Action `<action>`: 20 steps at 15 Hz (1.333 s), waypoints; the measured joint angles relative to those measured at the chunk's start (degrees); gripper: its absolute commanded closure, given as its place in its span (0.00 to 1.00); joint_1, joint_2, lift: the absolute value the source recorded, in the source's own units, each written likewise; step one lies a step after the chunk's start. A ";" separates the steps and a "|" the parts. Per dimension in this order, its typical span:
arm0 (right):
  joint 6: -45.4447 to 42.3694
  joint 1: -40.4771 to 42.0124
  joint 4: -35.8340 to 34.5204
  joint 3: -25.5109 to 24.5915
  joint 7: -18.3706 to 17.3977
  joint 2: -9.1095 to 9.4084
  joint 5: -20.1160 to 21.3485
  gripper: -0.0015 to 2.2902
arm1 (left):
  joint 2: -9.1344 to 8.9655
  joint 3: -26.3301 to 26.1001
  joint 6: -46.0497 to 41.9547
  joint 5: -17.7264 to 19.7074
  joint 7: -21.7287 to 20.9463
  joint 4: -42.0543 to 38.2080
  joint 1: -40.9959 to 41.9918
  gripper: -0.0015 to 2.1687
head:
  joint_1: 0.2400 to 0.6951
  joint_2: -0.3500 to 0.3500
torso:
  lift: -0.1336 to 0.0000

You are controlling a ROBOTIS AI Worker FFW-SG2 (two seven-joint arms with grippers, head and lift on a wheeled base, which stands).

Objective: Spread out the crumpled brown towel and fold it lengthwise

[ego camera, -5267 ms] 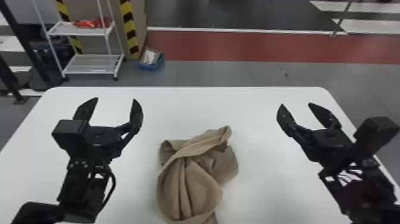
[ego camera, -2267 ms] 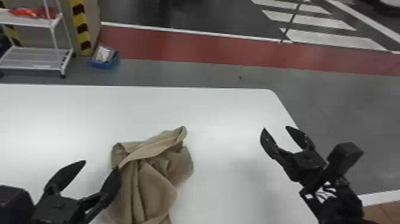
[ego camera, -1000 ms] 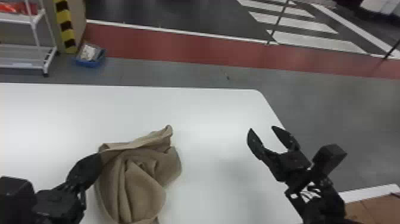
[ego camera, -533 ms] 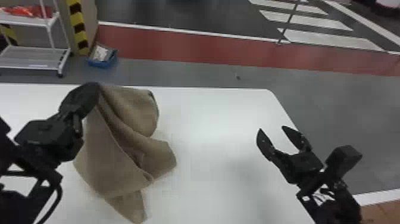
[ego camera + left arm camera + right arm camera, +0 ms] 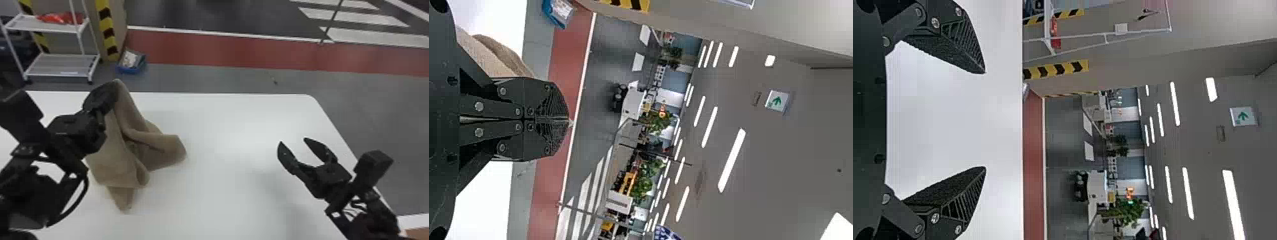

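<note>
The left pincer (image 5: pixel 112 86) was nipped together on an upper end of the brown towel (image 5: pixel 116 162), which hung from it over the left part of the desk (image 5: pixel 239 198). That small hold was probably the first weak point: if it took in only a thin bit of cloth, the towel's own weight could have pulled it loose. Further right, the cloth doubled back on itself in deep folds, and its loose flap stuck out towards the desk's middle. Lowered like that, it would likely have settled in a heap, or with a corner trapped underneath. The right pincer (image 5: pixel 293 141) stood well apart from the towel, its fingers spread wide around nothing; had it closed on a fold instead of a free corner, a pull between the two would have tightened the bunching.

As for pose, the left arm (image 5: pixel 22 188) came in from the lower left, bent, with its pincer raised and reaching forward towards the desk's far edge. The right arm (image 5: pixel 373 217) came in from the lower right corner and slanted inward over the desk's right side, its pincer aimed forward and somewhat left.
</note>
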 measured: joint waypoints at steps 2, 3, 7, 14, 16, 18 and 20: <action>3.75 0.55 -2.40 5.11 -0.07 0.00 1.02 0.13 | 0.02 -0.08 -0.01 -0.53 -0.35 0.91 -0.53 0.88 | 1.00 0.40 | 0.07; 5.78 1.08 -3.99 8.06 -0.10 0.00 1.98 0.13 | -0.01 -0.22 -0.03 -0.72 -0.46 1.92 -1.13 0.88 | 1.00 0.44 | 0.07; 16.75 2.24 -8.87 18.37 0.32 0.00 4.85 0.13 | -0.26 -1.27 -0.03 -1.58 -0.40 5.73 -3.93 0.88 | 1.00 0.60 | 0.07; 15.78 -1.54 -1.78 34.08 0.67 0.00 11.32 0.23 | -0.32 -1.60 0.05 -1.84 0.22 6.87 -6.59 0.88 | 1.00 0.82 | 0.07; 13.92 -3.92 2.27 36.16 0.71 0.00 12.08 0.26 | -0.32 -1.43 -0.01 -1.84 0.14 7.11 -6.71 0.88 | 1.00 0.85 | 0.07; 13.44 -5.34 4.58 38.16 0.34 0.00 13.62 0.26 | -0.32 -1.24 0.02 -1.78 0.14 7.16 -6.73 0.88 | 1.00 0.88 | 0.07; 13.46 -6.56 6.01 39.28 0.03 0.00 14.61 0.32 | -0.32 -0.78 0.28 -1.61 0.14 7.06 -6.72 0.88 | 1.00 0.89 | 0.07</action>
